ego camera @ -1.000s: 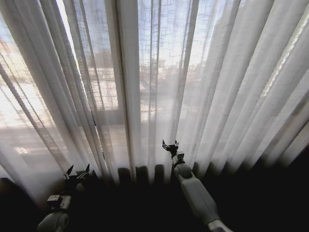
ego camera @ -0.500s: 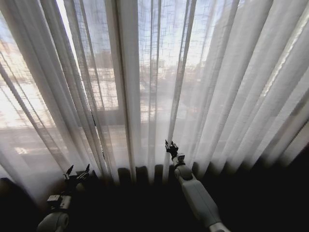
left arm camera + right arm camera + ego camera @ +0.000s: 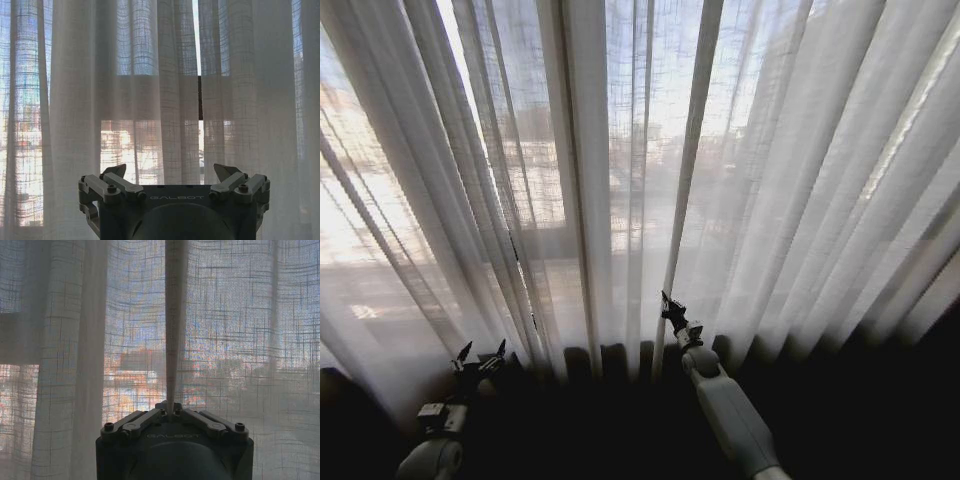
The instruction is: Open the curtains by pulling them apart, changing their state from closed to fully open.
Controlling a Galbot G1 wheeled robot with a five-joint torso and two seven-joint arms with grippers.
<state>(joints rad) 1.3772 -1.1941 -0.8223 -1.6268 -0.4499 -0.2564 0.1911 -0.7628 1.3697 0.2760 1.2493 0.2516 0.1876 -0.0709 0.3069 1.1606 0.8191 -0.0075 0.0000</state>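
**Right gripper pinched on one pleat near the middle of the window**

My right gripper (image 3: 668, 308) has its fingers (image 3: 150, 416) brought together on a single narrow fold of the tall, sheer white-cream pleated curtains (image 3: 790, 170), low down near the dark hem. From the wrist, that fold (image 3: 175, 315) rises straight up out of the closed tips as a tight, taut strip, while the fabric on either side of it hangs looser and flatter. I judge the hold sits low and close to where the two panels meet because that is where a sideways pull will carry the most cloth with it.

The curtains hang across the whole window in front of me, pleats fanning from top to hem, daylight and blurred buildings showing through the weave. They are closed for the most part; the left wrist view shows one thin slit (image 3: 200, 75) between two panels, with a dark window bar (image 3: 200, 100) behind it.

My left gripper (image 3: 480, 352) waits lower and off to my left, short of the fabric, its two pointed fingers (image 3: 226, 172) spread apart with nothing between them. I take it as idle, since no cloth touches it.

The opening pull is barely begun.
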